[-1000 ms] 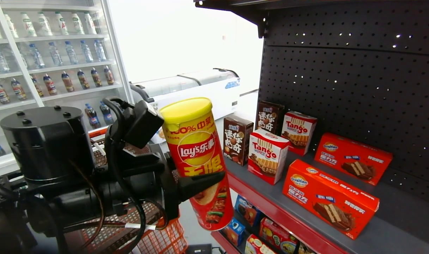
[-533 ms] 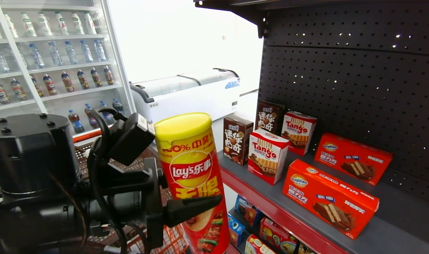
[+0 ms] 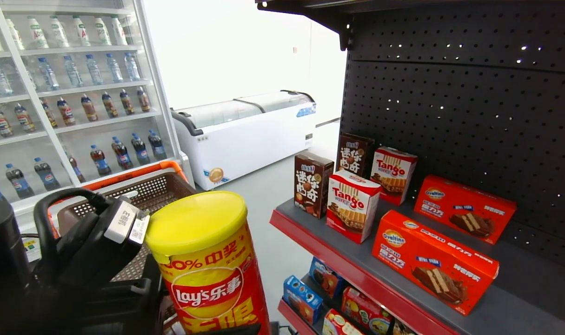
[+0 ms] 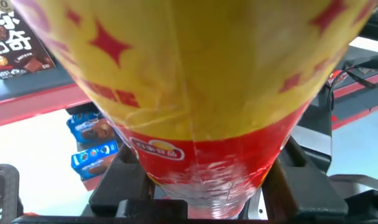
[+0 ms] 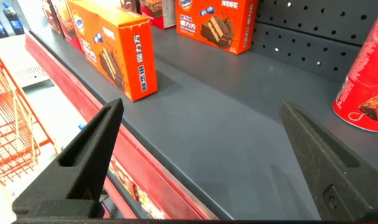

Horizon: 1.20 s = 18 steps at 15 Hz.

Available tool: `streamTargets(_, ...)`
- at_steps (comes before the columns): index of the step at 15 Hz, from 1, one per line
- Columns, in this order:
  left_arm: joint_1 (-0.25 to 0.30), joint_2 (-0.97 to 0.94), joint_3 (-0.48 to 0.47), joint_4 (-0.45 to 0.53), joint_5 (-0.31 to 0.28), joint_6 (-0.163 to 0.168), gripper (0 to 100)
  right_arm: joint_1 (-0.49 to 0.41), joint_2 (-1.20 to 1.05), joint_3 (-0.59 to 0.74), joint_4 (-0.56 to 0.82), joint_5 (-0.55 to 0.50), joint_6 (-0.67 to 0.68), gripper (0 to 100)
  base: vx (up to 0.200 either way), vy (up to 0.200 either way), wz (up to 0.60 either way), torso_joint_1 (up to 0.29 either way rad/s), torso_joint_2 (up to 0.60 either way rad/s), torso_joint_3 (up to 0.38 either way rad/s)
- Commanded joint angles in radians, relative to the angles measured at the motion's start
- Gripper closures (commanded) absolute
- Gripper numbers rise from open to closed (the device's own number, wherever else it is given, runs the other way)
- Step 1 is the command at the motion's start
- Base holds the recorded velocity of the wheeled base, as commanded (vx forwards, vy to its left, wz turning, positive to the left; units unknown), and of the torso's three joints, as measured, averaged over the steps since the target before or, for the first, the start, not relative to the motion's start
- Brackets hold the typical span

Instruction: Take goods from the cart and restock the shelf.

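A tall red chips can (image 3: pixel 203 260) with a yellow lid stands upright at the lower left of the head view, left of the shelf's red front edge (image 3: pixel 319 242). My left gripper (image 4: pixel 207 186) is shut on it low on the can's body (image 4: pixel 195 74), which crowds the left wrist view. Behind the can sits the orange-rimmed cart basket (image 3: pixel 152 190). My right gripper (image 5: pixel 201 165) is open with nothing in it, hovering over the grey shelf board (image 5: pixel 226 143); an orange box (image 5: pixel 114 50) is on one side of it and another red can (image 5: pixel 369 81) on the other.
On the shelf stand brown boxes (image 3: pixel 312 184), wafer boxes (image 3: pixel 354 211) and orange boxes (image 3: pixel 433 260) before a black pegboard (image 3: pixel 449 102). A lower shelf (image 3: pixel 329 279) holds small packs. A drinks fridge (image 3: pixel 77 93) and a chest freezer (image 3: pixel 249 130) are behind.
My left arm has dropped down and to the left with the chips can, nearer the camera. The cart basket behind it has come into sight. The shelf goods have not moved.
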Motion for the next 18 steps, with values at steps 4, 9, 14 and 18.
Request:
streamTargets(4,-0.003,-0.014,0.007,-0.001,-0.001,0.0,100,0.0,0.001,0.0,-0.001,0.0,0.0,0,0.0,0.0,-0.15,0.002,0.0,0.002)
streamTargets(9,-0.003,-0.017,0.012,-0.001,-0.002,0.0,100,0.0,0.001,0.0,0.0,0.0,0.0,0,0.0,0.0,-0.6,0.002,0.0,0.001)
streamTargets(14,-0.003,-0.02,0.009,-0.002,-0.002,0.0,100,0.0,0.001,0.0,-0.001,0.0,0.0,0,0.0,0.0,-0.6,0.0,0.0,0.005)
streamTargets(18,-0.003,-0.019,-0.008,-0.004,-0.002,0.0,100,0.0,0.001,0.0,-0.001,0.0,0.0,0,0.0,0.0,-0.6,0.002,0.0,0.0)
